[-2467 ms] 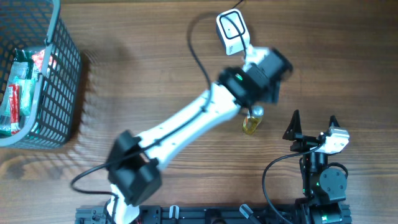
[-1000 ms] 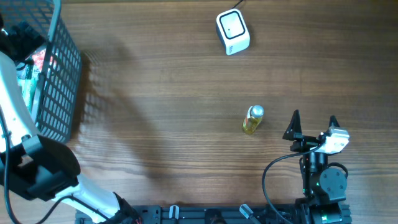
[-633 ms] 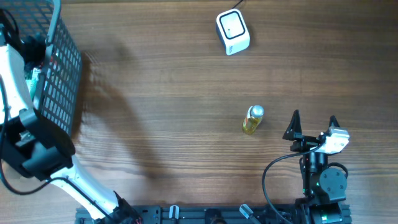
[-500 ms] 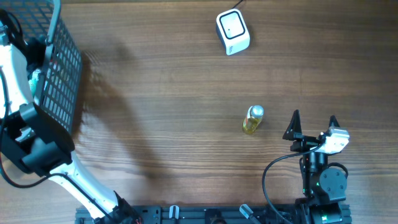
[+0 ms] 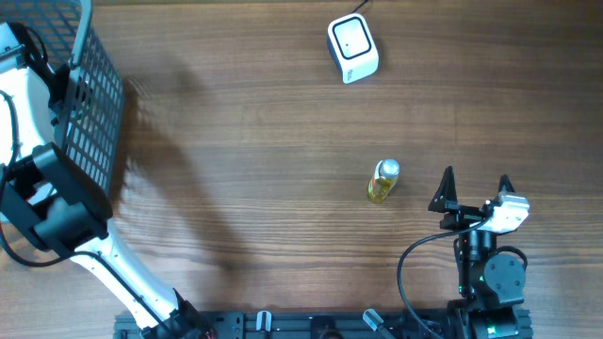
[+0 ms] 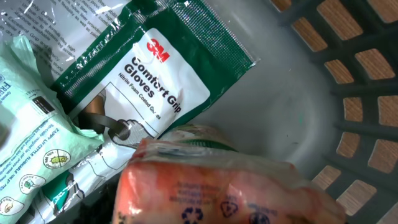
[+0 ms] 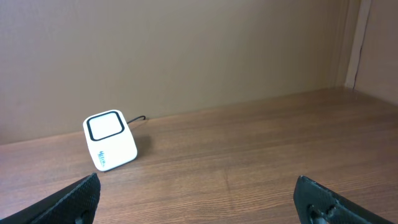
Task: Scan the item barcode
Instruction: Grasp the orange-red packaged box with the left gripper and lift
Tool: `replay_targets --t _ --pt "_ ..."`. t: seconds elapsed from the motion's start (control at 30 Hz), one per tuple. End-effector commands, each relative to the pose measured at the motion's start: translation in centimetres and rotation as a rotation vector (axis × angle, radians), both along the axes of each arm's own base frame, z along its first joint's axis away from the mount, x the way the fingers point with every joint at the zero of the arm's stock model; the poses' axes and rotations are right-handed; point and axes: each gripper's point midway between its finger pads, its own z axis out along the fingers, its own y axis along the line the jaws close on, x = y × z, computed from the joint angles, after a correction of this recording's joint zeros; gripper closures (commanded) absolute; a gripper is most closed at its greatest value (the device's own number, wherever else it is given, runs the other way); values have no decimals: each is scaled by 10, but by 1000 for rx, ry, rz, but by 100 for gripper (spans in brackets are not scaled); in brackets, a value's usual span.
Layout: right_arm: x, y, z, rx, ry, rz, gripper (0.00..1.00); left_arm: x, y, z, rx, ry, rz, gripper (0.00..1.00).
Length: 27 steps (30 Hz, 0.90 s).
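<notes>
- Orange-wrapped packet [image 6: 217, 186], the likely pick, lies inside the wire basket [image 5: 89, 141] at the left edge of the bench [image 5: 245, 141]. It rests partly on the green 3M Comfort Grip gloves pack [image 6: 155, 74], directly under the left wrist camera.
- Left hand: down in the basket, hidden from overhead by the left arm [image 5: 57, 202] and not shown in its own wrist view. Whether its jaws are spread or pinching the packet cannot be told.
- Grip the packet alone. The gloves pack and the pale green pouch [image 6: 31, 143] lie against or just beside it; a bite that catches a neighbour's film would likely drag that out too.
- Take hold near one edge so the printed faces are left uncovered — only recycling marks show, no barcode, so the code's side is unknown.
- Lift straight up past the basket wall before swinging across.
- Barcode scanner [image 5: 352, 49] stands at the far side of the bench, well apart from the basket. Present the code face to its window, flat and steady.
- Keep the path away from the small yellow bottle [image 5: 382, 182] with the silver cap, which sits near the right hand [image 5: 476, 179] — that hand is spread wide and holds nothing.
</notes>
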Motion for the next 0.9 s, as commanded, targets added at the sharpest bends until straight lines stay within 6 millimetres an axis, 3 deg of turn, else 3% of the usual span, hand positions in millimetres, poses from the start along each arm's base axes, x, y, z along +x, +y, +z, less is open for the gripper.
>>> replay_targets --t 0.0,0.17,0.3,0.43,0.6,0.73,0.87 --pt "0 -2 1 5 -6 -11 0 -1 2 -9 -1 17 -1 41" --pt "0 -2 1 4 -6 -11 0 -1 3 2 8 2 1 48" --pt "0 -2 1 5 -6 -11 0 -5 4 46 45 -64 6 50" --pt "0 -2 1 5 -6 -11 0 -12 -1 118 115 -194 7 49" --pt "0 -2 1 4 -6 -11 0 -39 -15 232 230 -422 22 48" --pt "0 -2 1 5 -6 -11 0 -74 -58 316 246 -624 -32 48" --pt "0 -2 1 4 -6 -11 0 -102 -113 356 201 -731 -106 49"
